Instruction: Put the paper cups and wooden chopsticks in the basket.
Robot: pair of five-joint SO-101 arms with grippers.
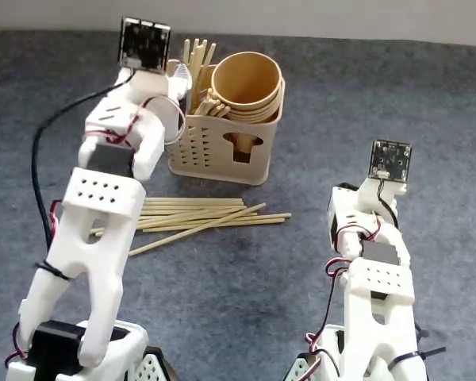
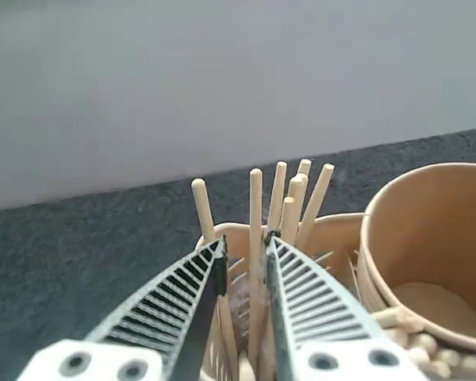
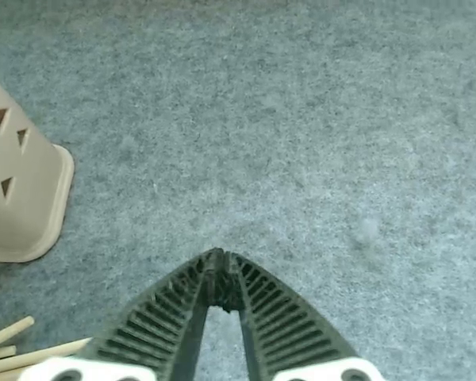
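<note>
- Wooden chopsticks (image 1: pixel 197 216), pale, slim and round, lie in a loose bundle on the grey felt desk (image 1: pixel 428 95), near the beige perforated plastic basket (image 1: pixel 222 147) on the side toward the arms. More stand upright inside it, beside the stacked tan paper cups (image 1: pixel 250 79). The left arm (image 1: pixel 103 198) hangs over the end with the standing sticks.
- Here the left jaws stand a little apart with one upright chopstick (image 2: pixel 256 206) between them, seemingly not clamped. I judge this stick delivered. The jaws should widen fully and lift straight up, so no standing stick is dragged out or tipped against the cups (image 2: pixel 428 238).
- Over bare desk, the right jaws are closed tip to tip, holding nothing, near the basket's corner (image 3: pixel 24 182) and some stick ends (image 3: pixel 16 341).
</note>
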